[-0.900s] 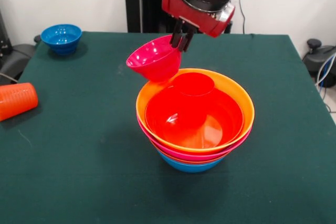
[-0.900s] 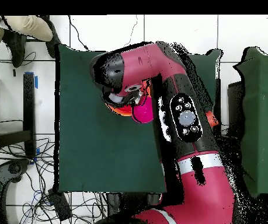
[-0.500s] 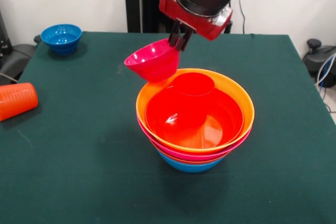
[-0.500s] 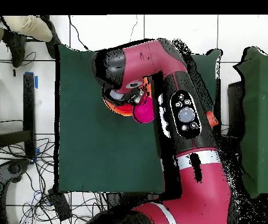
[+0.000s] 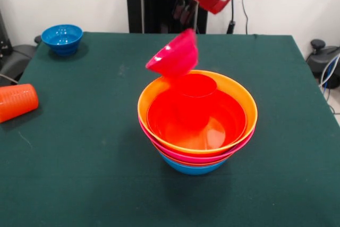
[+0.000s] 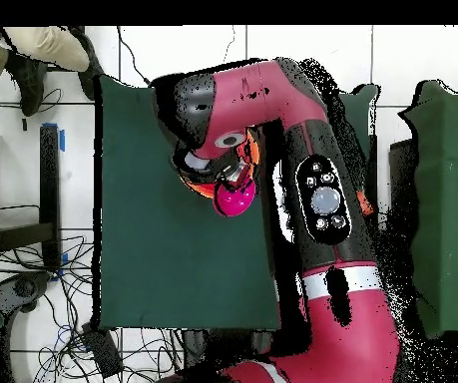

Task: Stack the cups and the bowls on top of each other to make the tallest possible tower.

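The tower of nested large bowls stands mid-table, its yellow-orange rim (image 5: pixel 154 91) on top, then red (image 5: pixel 218 126), pink (image 5: pixel 223 157) and blue (image 5: pixel 191 168) lowest. The smooth red cup (image 5: pixel 195 86) stands upright in it. The small magenta bowl (image 5: pixel 172 54) is in the air, steeply tilted, just above the tower's far-left rim and beside the cup. My gripper (image 5: pixel 186 17) is right above the bowl's raised edge; the blur hides whether it holds it. In the overhead view the magenta bowl (image 6: pixel 234 201) lies beside the tower (image 6: pixel 195 182), under the arm.
The small blue bowl (image 5: pixel 62 38) sits at the far-left corner. The ribbed orange cup (image 5: pixel 17 102) lies on its side at the left edge. A person's legs (image 6: pixel 43 45) show at the overhead view's top left, off the table.
The gripper has risen. The magenta bowl has moved right and up toward the red cup and tipped much steeper.
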`<state>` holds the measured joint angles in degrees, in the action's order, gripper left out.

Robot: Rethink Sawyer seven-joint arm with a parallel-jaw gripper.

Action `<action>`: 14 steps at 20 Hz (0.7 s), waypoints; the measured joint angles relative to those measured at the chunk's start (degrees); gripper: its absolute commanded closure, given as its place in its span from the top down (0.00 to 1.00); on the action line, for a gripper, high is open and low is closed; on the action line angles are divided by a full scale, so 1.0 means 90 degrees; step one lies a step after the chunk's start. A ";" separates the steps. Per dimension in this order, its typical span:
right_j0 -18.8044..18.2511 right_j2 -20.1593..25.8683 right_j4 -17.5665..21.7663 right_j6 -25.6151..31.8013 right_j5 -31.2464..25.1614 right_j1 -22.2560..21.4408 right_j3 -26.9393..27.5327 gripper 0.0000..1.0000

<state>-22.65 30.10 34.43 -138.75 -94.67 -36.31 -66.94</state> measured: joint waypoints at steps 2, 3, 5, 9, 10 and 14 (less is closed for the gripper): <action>-0.0001 -0.0019 -0.0045 0.0000 -0.0109 -0.0055 0.0005 0.00; 0.0001 -0.0046 -0.0099 0.0000 -0.0259 -0.0139 0.0021 0.00; 0.0003 -0.0064 -0.0129 0.0000 -0.0372 -0.0209 0.0041 0.00; 0.0031 -0.0111 -0.0152 0.0000 -0.0533 -0.0298 0.0178 0.00; 0.0039 -0.0117 -0.0152 0.0000 -0.0540 -0.0299 0.0211 0.00; 0.0066 -0.0126 -0.0153 0.0000 -0.0540 -0.0290 0.0323 0.00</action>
<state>-22.05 28.97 33.05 -138.75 -99.53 -38.92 -64.03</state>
